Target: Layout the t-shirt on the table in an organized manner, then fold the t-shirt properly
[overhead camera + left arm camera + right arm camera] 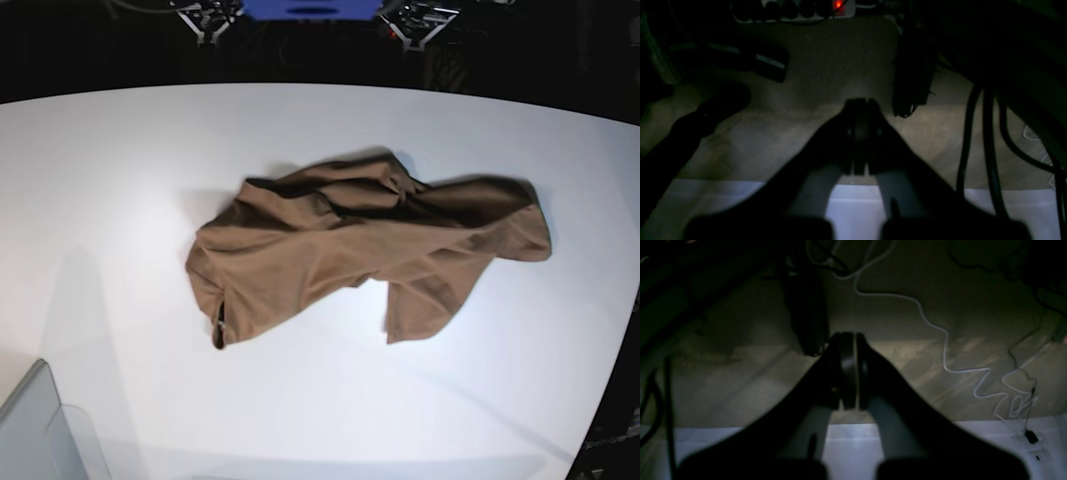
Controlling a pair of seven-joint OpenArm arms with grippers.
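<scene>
The brown t-shirt (360, 245) lies crumpled in a loose heap near the middle of the white table (120, 170), with folds bunched at its far side and one sleeve pointing toward the front. Both grippers show at the top edge of the base view. In the left wrist view my left gripper (861, 100) is shut with nothing between its fingers, hanging over a dim floor beyond the table's edge (706, 200). My right gripper (855, 335) is likewise shut and empty above the floor, with the table's edge (973, 446) below it. The shirt is out of both wrist views.
A grey translucent bin corner (40, 430) sits at the table's front left. On the dark floor lie a power strip with a red light (838, 5), black cables (987, 133) and a white cable (940, 340). My two grippers hang behind the table.
</scene>
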